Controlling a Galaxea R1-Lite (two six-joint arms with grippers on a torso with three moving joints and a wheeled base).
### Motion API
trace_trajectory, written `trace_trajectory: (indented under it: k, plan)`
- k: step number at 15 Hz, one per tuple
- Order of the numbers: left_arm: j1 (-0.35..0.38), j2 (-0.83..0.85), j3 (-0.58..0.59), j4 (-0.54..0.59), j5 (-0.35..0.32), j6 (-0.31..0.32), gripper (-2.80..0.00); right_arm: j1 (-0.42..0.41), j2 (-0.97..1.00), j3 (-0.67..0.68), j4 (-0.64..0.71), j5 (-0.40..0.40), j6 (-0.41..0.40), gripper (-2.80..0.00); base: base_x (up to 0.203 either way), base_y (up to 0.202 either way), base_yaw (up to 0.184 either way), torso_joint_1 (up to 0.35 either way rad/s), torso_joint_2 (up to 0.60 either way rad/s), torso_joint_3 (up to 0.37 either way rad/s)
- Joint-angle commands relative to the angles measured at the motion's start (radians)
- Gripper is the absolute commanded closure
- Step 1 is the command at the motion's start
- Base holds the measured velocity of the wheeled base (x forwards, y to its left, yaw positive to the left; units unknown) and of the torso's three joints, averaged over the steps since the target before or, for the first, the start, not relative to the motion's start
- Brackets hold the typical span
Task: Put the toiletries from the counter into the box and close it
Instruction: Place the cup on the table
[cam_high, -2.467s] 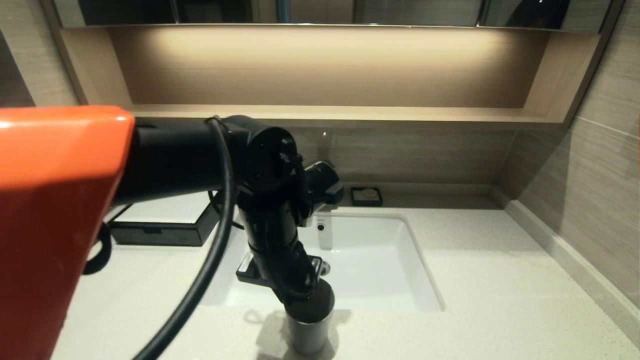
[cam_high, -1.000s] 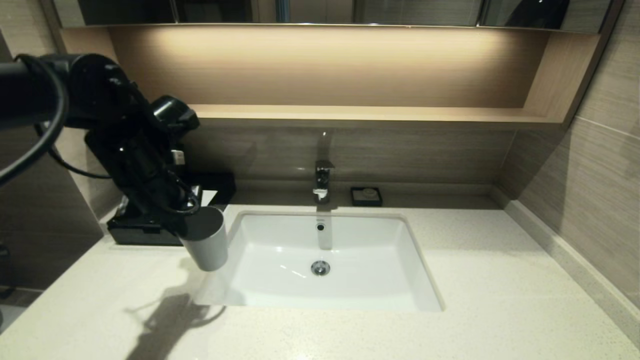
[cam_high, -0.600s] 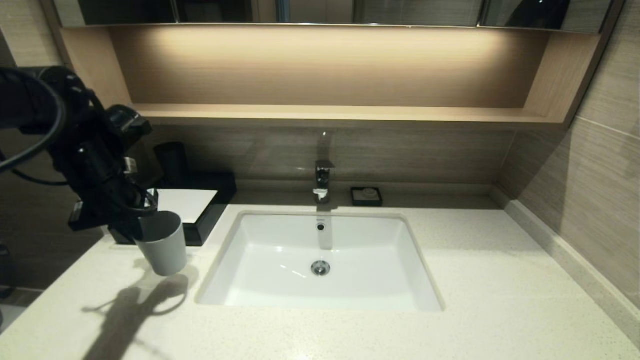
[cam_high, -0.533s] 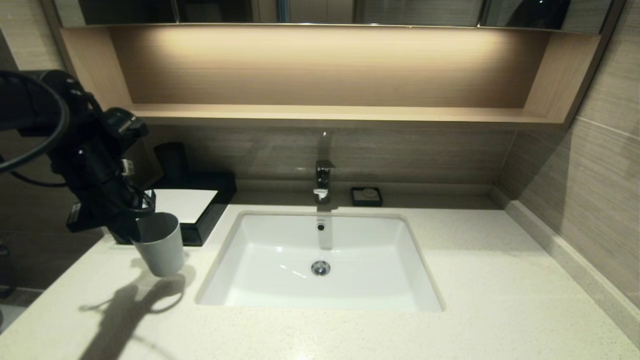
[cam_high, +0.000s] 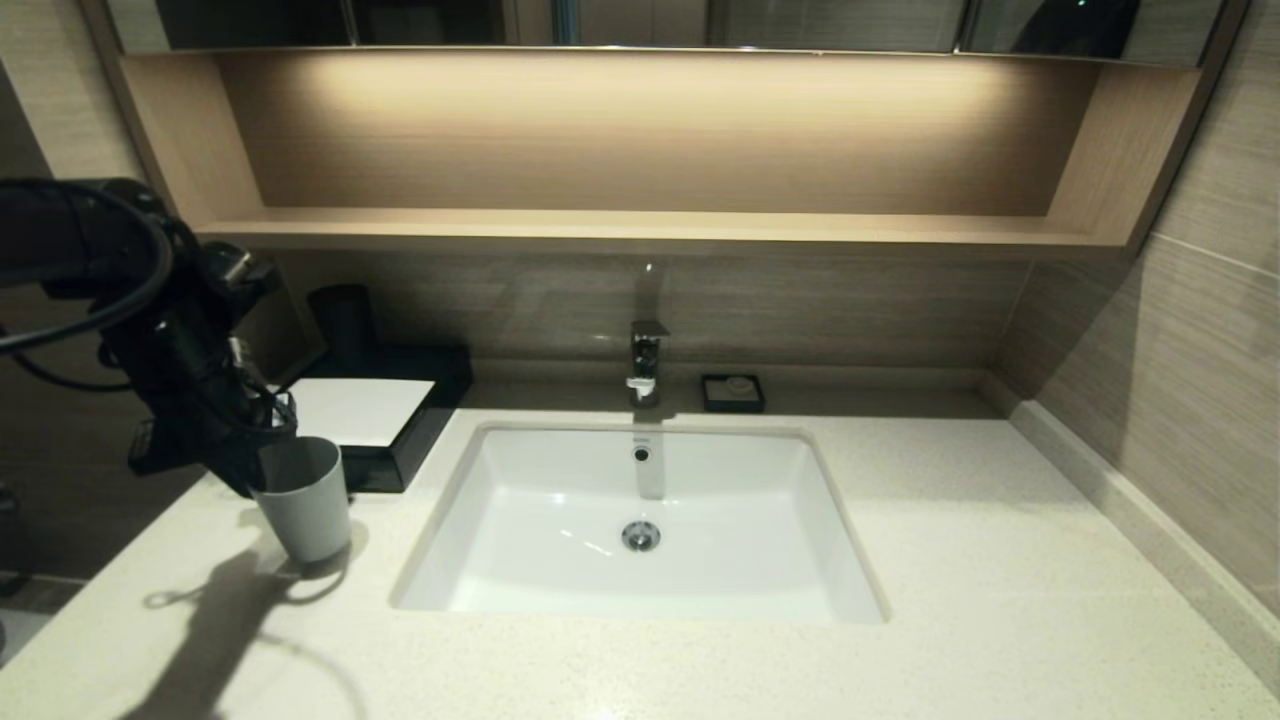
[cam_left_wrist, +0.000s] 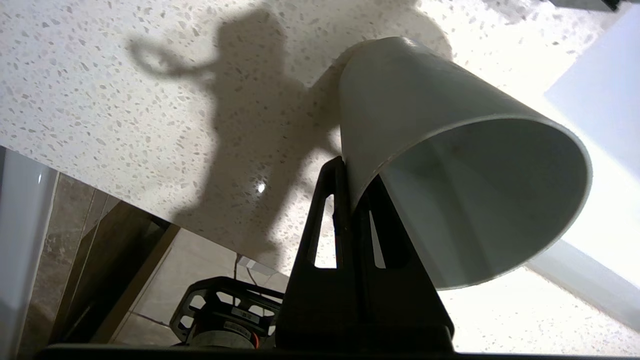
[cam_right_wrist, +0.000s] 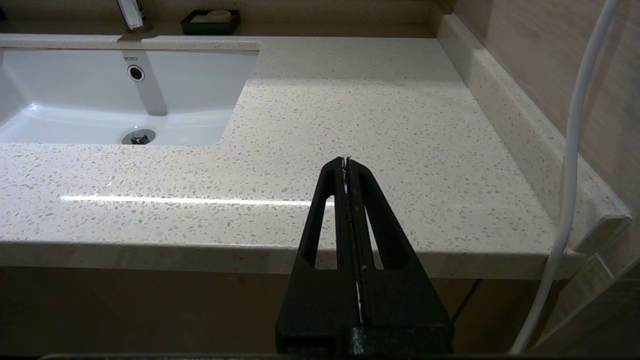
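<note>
Left end effector (cam_high: 262, 462): fingers pinched on the rim wall of a grey cup (cam_high: 302, 497), one finger inside, one outside; cup hangs low over the counter (cam_high: 950, 560), tilted, mouth toward the wrist camera; whether its base touches the stone cannot be told

Box (cam_high: 372, 420): just behind and beside the end effector, white panel on top, drawer front hidden by the arm and cup, so open or shut cannot be told

Toiletries: none visible in any view; no packets on the counter surface shown

Sink (cam_high: 640, 520): well to the side of the left end effector, past the cup

Soap dish (cam_high: 732, 392): far beyond the sink, by the tap (cam_high: 645, 362)

Right end effector (cam_right_wrist: 346, 165): fingers pressed together, empty, parked off the front edge of the counter

Risks, judged:
- thin rim grip on a tilted cup; a release before the base sits flat would likely tip it over or roll it off the near edge
- cup set down right before the box may block the drawer's travel
- arm close to the box; a swing could knock it

Writing: "TOTO" on the sink wall above the overflow hole, in the right wrist view; nothing else legible
</note>
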Motion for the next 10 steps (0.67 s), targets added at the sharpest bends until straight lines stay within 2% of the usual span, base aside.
trace_trajectory:
  k: [1, 8, 10]
  plan:
    - [0.016, 0.019, 0.0, 0.007, -0.001, -0.002, 0.0, 0.0, 0.001, 0.002, 0.0, 0.0, -0.001, 0.0, 0.0, 0.0, 0.0, 0.0, 0.0, 0.0]
    - [0.028, 0.021, 0.0, 0.014, -0.008, -0.013, 0.0, 0.0, -0.001, 0.002, 0.0, 0.0, 0.0, 0.0, 0.0, 0.0, 0.0, 0.0, 0.0, 0.0]
    - [0.051, 0.023, -0.001, 0.016, -0.054, -0.012, 0.0, 0.0, -0.001, 0.002, 0.0, 0.0, 0.0, 0.0, 0.0, 0.0, 0.0, 0.0, 0.0, 0.0]
